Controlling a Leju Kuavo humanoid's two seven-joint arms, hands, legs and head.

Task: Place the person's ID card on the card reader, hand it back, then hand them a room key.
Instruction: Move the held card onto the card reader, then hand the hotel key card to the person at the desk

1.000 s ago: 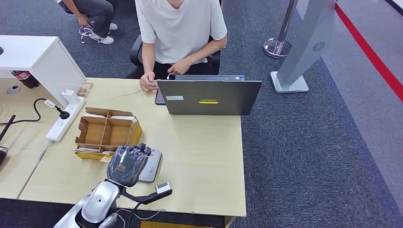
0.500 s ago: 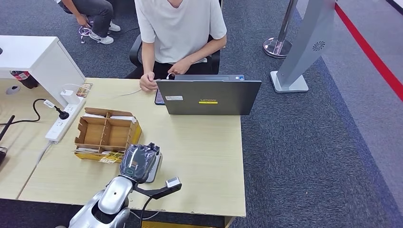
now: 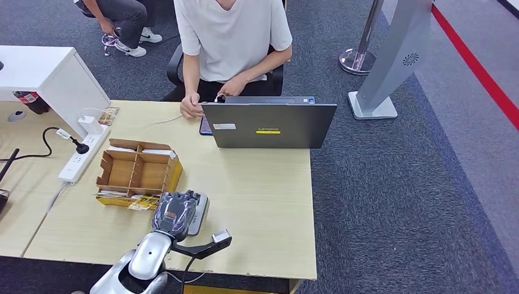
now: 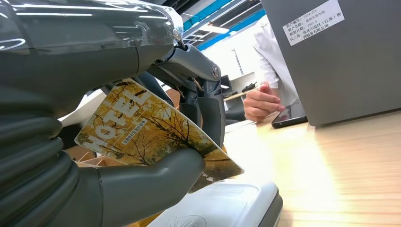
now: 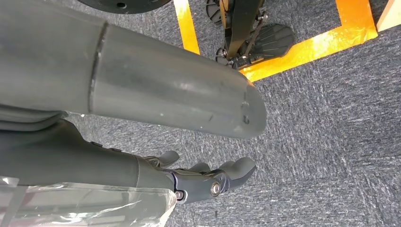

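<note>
My left hand hovers over the grey-white card reader at the near edge of the table. Seen from the left wrist, it pinches a yellow card printed HOTEL between thumb and fingers, tilted, with its low corner close above the card reader; I cannot tell whether they touch. The person sits behind the laptop, one hand resting on the table's far edge. My right hand hangs over the carpet, fingers loosely apart and holding nothing.
An open laptop stands at the far side with a phone beside it. A compartmented cardboard box sits just behind the reader. A power strip lies at the left.
My left hand shifted right over the card reader, then settled slightly lower and back toward me. The person has stayed still.
</note>
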